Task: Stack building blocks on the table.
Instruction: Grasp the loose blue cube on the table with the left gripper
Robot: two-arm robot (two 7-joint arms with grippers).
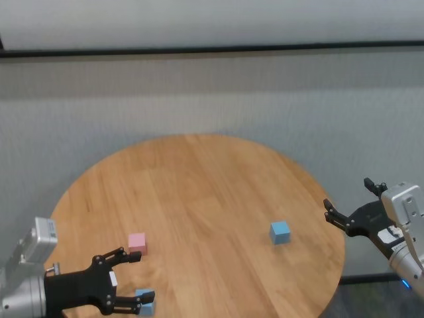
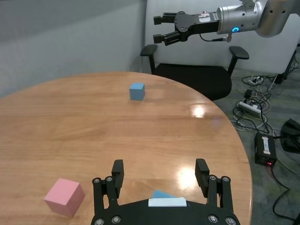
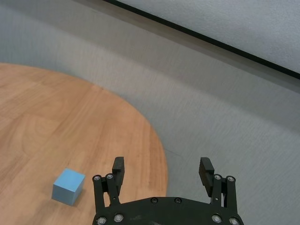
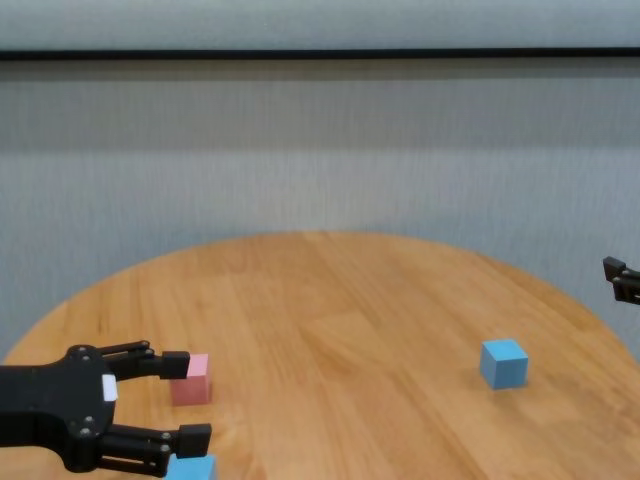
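Blocks: blue [image 1: 279, 232], blue [image 1: 145, 303], pink [image 1: 137, 243] | two blue, one pink, unstacked

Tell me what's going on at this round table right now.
Nothing is stacked yet. On the round wooden table three small cubes lie apart. The left gripper, open, hovers over the near light blue cube, beside the pink cube. The right gripper, open, hangs off the table's edge, with the far light blue cube untouched.

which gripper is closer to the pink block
Left. The left gripper hovers open right beside the pink block; the right gripper hangs off the table's far right edge.
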